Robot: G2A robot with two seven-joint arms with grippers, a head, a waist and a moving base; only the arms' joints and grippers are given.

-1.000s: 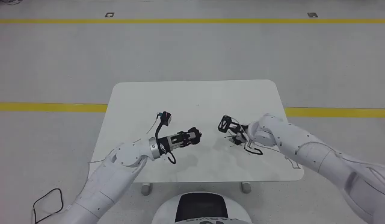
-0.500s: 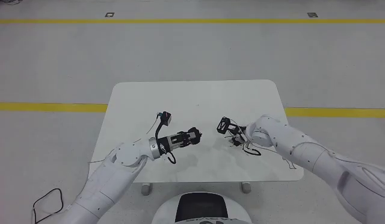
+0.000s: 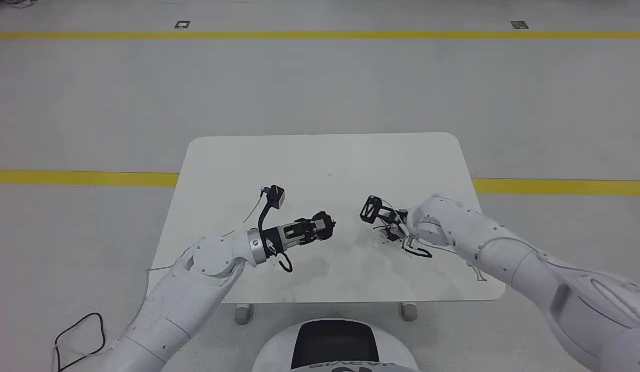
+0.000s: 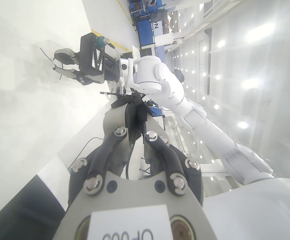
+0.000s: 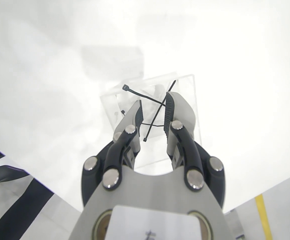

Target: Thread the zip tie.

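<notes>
1. Nearby, over the near left part of the table [image 3: 300,162]: left gripper [image 3: 325,222], hanging above the surface and pointed right, toward the other arm. It is shut; cannot tell whether it has hold of anything thin.
2. Slightly farther and to the right: right gripper [image 5: 153,98], partly open and holding nothing, poised tip-down over a clear box [image 5: 157,153] that sits on the table.
3. Inside that box: several black zip ties [image 5: 145,96], lying loose and crossed over one another. One thin length runs across the gap between the two fingers [image 5: 168,111]. Hard to say whether it touches either pad.
4. Step in hand, by the look of it: picking a single tie out of the box. Threading itself not yet begun.
5. Next move, as a judgement:
   - Calls for settling a little lower so that one length alone sits between the pads.
   - Then closing firmly and lifting straight up past the box walls.
   - Then carrying the tie left toward the waiting gripper, so each end can be held and the tail fed through the head.
   - Worth guarding against pinching two crossed ties at once, or dragging the light box along.
6. Farthest, beyond the table's far edge: pale floor crossed by yellow lines [image 3: 100,177].
</notes>
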